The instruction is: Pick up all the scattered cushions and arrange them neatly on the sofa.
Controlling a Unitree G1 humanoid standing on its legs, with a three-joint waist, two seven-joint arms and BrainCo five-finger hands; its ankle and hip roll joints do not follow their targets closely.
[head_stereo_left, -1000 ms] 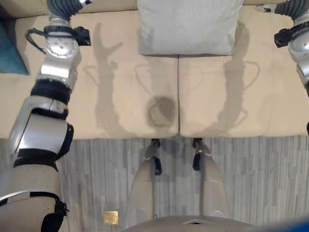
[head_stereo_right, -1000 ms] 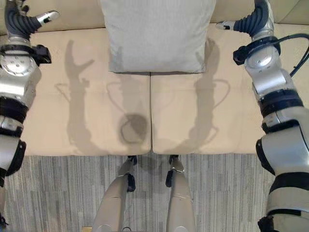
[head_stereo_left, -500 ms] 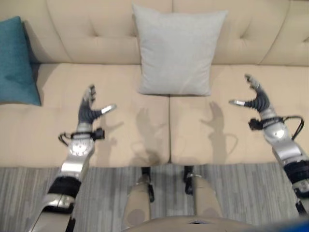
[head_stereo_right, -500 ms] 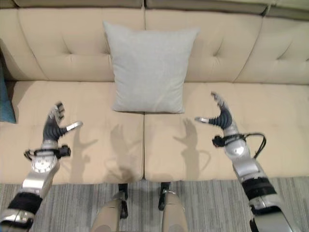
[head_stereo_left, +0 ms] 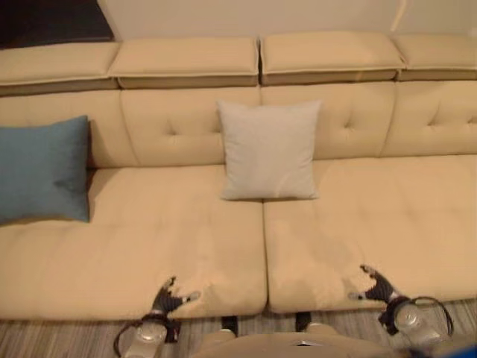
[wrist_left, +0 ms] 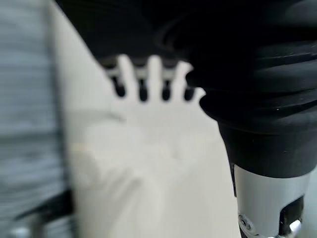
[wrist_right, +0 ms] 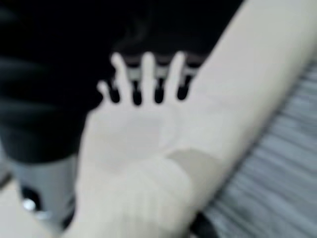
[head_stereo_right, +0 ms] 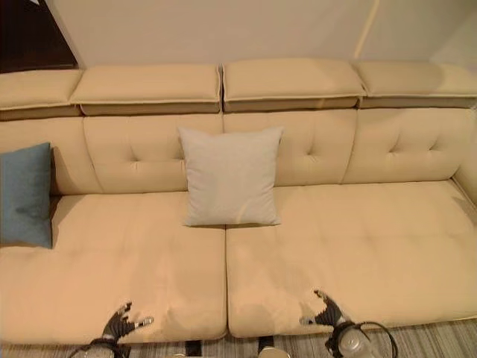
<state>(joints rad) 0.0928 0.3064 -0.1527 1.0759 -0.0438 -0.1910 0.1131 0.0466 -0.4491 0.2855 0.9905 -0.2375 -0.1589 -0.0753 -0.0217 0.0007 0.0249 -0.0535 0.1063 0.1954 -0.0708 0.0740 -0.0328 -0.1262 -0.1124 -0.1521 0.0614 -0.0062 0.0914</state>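
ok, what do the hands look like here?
Left hand and right hand match: silver fingers with dark tips, and a dark ribbed cover over the back of the hand and the wrist. Behind each wrist sits a rounded silver-grey arm segment.

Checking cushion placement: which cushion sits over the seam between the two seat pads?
The light grey cushion, propped against the backrest mid-sofa; the blue cushion stands far left.

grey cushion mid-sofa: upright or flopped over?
Upright. The grey cushion stands on its bottom edge on the sofa seat, leaning against the backrest, over the seam between two seat pads.
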